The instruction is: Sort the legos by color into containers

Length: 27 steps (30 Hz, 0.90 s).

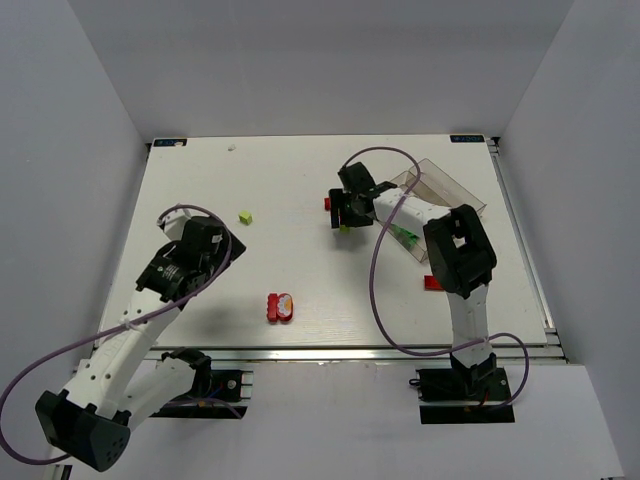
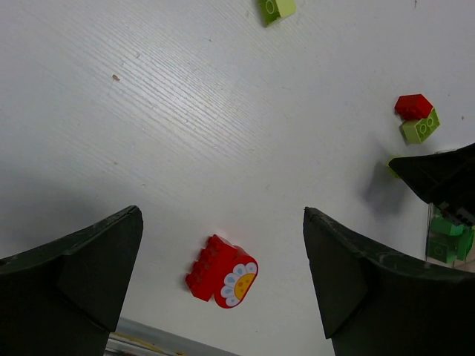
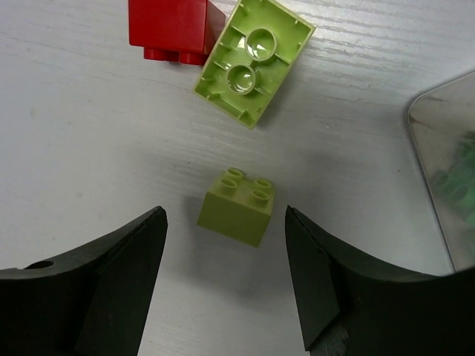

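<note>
I judge the sorting barely begun. Only a few dark green bricks (image 1: 405,236) lie in the clear tray (image 1: 455,190), upper right of the overhead view. Everything else is loose on the tabletop (image 1: 300,260).

My right pincer (image 3: 224,219) is spread on either side of a small pale yellow-green brick (image 3: 236,208), not touching it. Just above that brick lie an upturned pale brick (image 3: 254,59) and a red brick (image 3: 174,30).

My left pincer (image 2: 223,222) is spread wide and empty, high above the table, up and to the left of the red daisy-faced brick (image 2: 221,278). Overhead, a lone pale brick (image 1: 245,216) sits upper left and another red one (image 1: 432,283) lower right.
</note>
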Motion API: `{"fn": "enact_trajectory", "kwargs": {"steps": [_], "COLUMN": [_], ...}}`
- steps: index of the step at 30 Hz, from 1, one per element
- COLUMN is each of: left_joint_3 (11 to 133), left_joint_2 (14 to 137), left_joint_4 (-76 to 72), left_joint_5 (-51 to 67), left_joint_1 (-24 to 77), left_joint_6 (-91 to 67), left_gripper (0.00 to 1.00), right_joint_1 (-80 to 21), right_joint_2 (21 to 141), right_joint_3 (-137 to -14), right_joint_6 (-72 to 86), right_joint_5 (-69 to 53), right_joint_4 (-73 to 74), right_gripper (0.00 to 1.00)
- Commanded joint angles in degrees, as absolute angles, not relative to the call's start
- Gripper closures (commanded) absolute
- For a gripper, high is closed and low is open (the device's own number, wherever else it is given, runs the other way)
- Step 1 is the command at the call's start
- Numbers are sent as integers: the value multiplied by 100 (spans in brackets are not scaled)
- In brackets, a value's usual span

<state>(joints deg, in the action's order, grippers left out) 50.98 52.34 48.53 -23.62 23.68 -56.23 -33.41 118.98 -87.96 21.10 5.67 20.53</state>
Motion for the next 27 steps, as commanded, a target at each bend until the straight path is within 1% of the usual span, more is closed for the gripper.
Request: {"fn": "enact_trajectory", "kwargs": {"steps": [1,3,4,6,7,9,10,12,13,15,17,18,20,21,22,24,27], "left_joint_3": [5001,4975,4966,4948,4931,4913,4896,4834,4817,4790,4799,4851,4965,5035,5184,5308,5431], "left_joint_2": [5019,4949,4922,4887,4878,4861,4869,4878,4887,4991,5141,5246,5632,5773,6053,6318,6653], "left_joint_4": [4983,5001,5018,5027,5036,5010,4966,4905,4791,4641,4422,4360,4210,4166,4096,4026,3763], "left_joint_5": [-2479,-2470,-2470,-2470,-2461,-2435,-2426,-2408,-2382,-2321,-2241,-2224,-2197,-2189,-2180,-2101,-1908], "left_joint_1": [2329,2329,2329,2329,2329,2329,2329,2329,2329,2329,2329,2329,2329,2320,2320,2294,2198], "left_joint_6": [-5792,-5818,-5836,-5845,-5853,-5854,-5862,-5854,-5845,-5775,-5713,-5652,-5529,-5485,-5441,-5335,-5248], "left_gripper": [2,2,2,2,2,2,2,2,2,2,2,2,2,2,2,2,2], "right_joint_1": [-3358,-3358,-3366,-3358,-3357,-3358,-3357,-3349,-3349,-3349,-3331,-3305,-3174,-3121,-2972,-2752,-2234], "right_joint_2": [11961,11997,12023,12024,12006,11971,11945,11796,11717,11410,11146,10831,10252,10091,9951,9651,9387], "right_joint_3": [-8983,-8965,-8965,-8956,-8965,-8965,-8965,-8930,-8921,-8869,-8816,-8711,-8474,-8377,-8298,-8166,-7823], "right_joint_6": [2215,2162,2145,2083,2031,1961,1934,1750,1671,1295,916,731,134,-16,-427,-527,-685], "right_joint_5": [729,730,703,651,616,571,536,414,230,-277,-841,-1418,-2019,-2404,-2539,-2663,-2190], "right_joint_4": [1899,1855,1820,1750,1714,1696,1705,1705,1722,1714,1722,1731,1557,1599,1687,1837,1881], "right_gripper": [31,35,41,47,53,59,64,72,79,86,88,90,99,100,100,100,100]}}
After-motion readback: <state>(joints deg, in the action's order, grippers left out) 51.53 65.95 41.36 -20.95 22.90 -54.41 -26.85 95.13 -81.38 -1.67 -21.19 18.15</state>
